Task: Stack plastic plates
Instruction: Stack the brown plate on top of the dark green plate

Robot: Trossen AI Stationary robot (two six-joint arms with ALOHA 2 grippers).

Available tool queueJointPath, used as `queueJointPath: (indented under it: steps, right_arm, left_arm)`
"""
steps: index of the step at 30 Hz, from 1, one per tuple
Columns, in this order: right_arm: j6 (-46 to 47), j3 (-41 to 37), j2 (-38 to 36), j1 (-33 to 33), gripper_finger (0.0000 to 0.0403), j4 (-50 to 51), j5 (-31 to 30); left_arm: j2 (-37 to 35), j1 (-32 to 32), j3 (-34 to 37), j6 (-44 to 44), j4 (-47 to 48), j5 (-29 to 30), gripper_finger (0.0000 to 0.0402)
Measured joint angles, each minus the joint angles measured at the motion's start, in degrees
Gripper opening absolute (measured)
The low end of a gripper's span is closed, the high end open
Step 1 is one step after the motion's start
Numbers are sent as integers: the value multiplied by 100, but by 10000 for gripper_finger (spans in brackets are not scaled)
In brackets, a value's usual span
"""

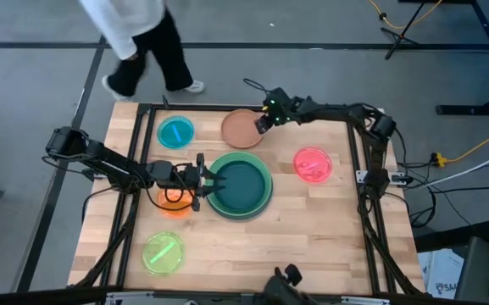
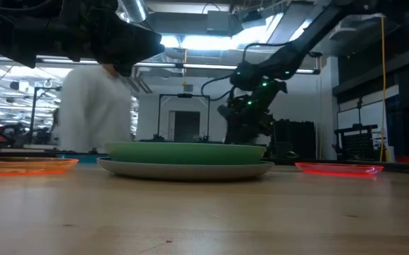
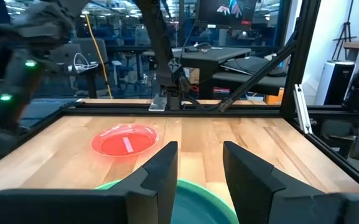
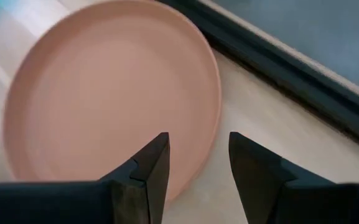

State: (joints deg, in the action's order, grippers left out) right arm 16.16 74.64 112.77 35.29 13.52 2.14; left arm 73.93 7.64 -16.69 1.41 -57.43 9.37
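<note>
Right gripper is hovering spread, straddling the near rim of the terracotta plate; left gripper is idling open at the stack.

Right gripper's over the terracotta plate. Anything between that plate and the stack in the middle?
Nothing visible lies on the bare wood between the terracotta plate and the centre stack. The open left gripper sits at the stack's left rim, off that path. The open right gripper is at the terracotta plate's edge.
</note>
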Motion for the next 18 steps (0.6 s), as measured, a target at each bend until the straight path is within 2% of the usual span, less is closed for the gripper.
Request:
queueJointPath:
  steps: [2, 7, 18]
  right_arm:
    - [-21, 317, 208, 2, 154, 355, -16]
    - [-30, 733, 645, 2, 154, 530, -36]
    - [-73, 753, 901, 0, 154, 665, 46]
  left_arm:
    - [0, 0, 0, 1, 10, 1, 121]
    - [0, 2, 0, 0, 44, 2, 122]
    - [0, 2, 0, -2, 104, 2, 122]
